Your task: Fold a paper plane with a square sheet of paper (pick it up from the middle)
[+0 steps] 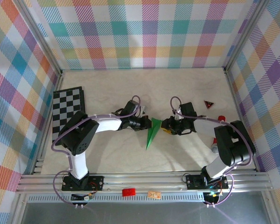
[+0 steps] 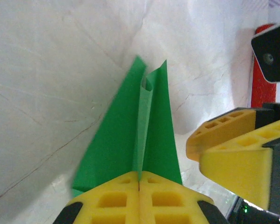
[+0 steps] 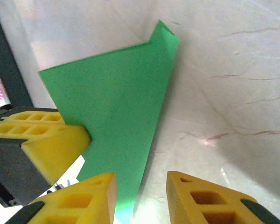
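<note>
The square sheet of paper stands folded as a bright green paper plane [image 1: 152, 133], a slim dart near the table's middle with its point toward the arms. My left gripper [image 1: 146, 123] is shut on its centre ridge; in the left wrist view the ridge of the plane [image 2: 144, 135] runs into the closed gripper [image 2: 139, 181]. My right gripper [image 1: 165, 126] stands just right of the plane, open. In the right wrist view a wing of the plane [image 3: 116, 107] reaches down between the spread jaws of that gripper [image 3: 141, 196], close to the left finger [image 3: 91, 196].
A black-and-white chessboard [image 1: 67, 109] lies at the left wall. A small red-and-black triangle [image 1: 208, 104] and a red cylinder [image 1: 221, 117] sit at the right. Plaid walls enclose the table on three sides. A red block [image 1: 128, 192] rests on the front rail.
</note>
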`<act>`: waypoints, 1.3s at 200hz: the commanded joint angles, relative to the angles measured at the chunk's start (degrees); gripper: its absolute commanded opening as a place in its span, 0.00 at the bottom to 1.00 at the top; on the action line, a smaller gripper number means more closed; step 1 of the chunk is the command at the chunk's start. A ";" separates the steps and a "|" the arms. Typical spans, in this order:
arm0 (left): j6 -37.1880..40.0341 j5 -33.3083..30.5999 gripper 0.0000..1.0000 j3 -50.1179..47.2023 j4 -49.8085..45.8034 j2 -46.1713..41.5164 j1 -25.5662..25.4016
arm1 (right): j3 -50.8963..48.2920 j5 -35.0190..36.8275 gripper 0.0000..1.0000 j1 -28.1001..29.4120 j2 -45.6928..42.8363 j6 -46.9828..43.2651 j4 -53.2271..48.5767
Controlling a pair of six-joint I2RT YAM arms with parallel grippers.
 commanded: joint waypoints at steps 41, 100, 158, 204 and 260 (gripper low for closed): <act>3.64 -16.61 0.02 -2.39 -3.72 -7.69 -1.48 | 2.04 -3.98 0.40 2.88 -1.10 5.73 1.83; 5.84 -20.56 0.02 -0.68 -8.12 -8.31 -3.63 | 5.64 -2.36 0.51 7.48 2.13 8.40 4.17; 6.05 -22.09 0.03 -0.50 -9.24 -9.16 -4.69 | 9.22 -0.07 0.49 9.03 7.84 9.10 0.73; 6.46 -22.93 0.03 -0.67 -10.45 -9.47 -4.91 | 9.35 0.44 0.39 9.03 8.76 6.99 -1.92; 6.93 -22.58 0.05 0.14 -12.03 -8.80 -5.43 | 9.32 0.83 0.23 9.03 8.77 6.24 -3.01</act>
